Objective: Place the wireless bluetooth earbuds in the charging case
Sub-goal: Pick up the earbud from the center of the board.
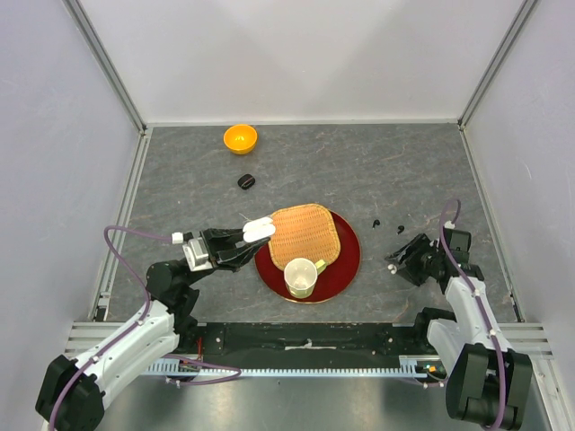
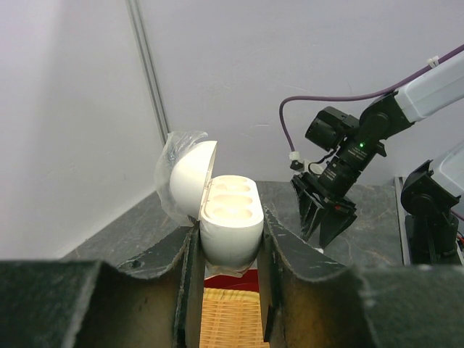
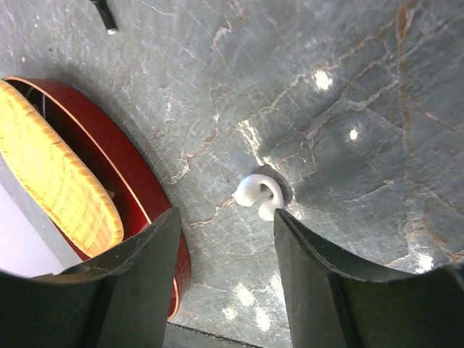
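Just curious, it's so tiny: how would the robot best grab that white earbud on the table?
Probably from straight above, pinching the white earbud across its rounded body: it lies low on the table, with the open right gripper hanging over it.

Earbud (image 3: pixel 259 196) on table (image 3: pixel 326 109), right of plate (image 3: pixel 141 177)

The left gripper (image 1: pixel 251 235) holds a white charging case (image 1: pixel 260 228) beside the red plate (image 1: pixel 349 258).

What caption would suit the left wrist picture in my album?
Left gripper holds the open white charging case, with the right gripper poised over the table beyond.
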`<act>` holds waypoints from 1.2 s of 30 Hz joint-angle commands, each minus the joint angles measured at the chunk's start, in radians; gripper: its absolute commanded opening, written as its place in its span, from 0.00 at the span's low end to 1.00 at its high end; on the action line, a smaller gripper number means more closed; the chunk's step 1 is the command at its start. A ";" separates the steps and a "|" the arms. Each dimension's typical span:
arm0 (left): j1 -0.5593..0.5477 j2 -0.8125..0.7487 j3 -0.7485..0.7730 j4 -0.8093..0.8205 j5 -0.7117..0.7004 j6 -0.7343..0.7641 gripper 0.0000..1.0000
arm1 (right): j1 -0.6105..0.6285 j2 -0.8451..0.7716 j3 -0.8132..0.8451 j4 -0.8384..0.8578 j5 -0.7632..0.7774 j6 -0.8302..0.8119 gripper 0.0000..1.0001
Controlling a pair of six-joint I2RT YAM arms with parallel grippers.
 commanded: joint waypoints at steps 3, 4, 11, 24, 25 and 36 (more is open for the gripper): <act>-0.004 0.011 0.016 0.043 0.004 -0.011 0.02 | 0.002 -0.006 0.103 -0.042 0.100 -0.128 0.63; -0.004 0.011 0.021 0.039 0.005 -0.009 0.02 | 0.002 0.005 0.108 -0.041 0.105 -0.134 0.63; -0.004 0.011 0.027 0.022 0.007 0.000 0.02 | 0.002 0.091 0.088 0.007 0.148 -0.131 0.57; -0.004 0.030 0.035 0.026 0.013 -0.005 0.02 | 0.002 0.078 0.082 0.008 0.154 -0.130 0.43; -0.004 0.030 0.035 0.026 0.013 -0.005 0.02 | 0.002 0.080 0.080 0.008 0.150 -0.128 0.43; -0.004 0.033 0.030 0.030 0.014 -0.009 0.02 | 0.021 0.088 0.079 -0.003 0.162 -0.118 0.42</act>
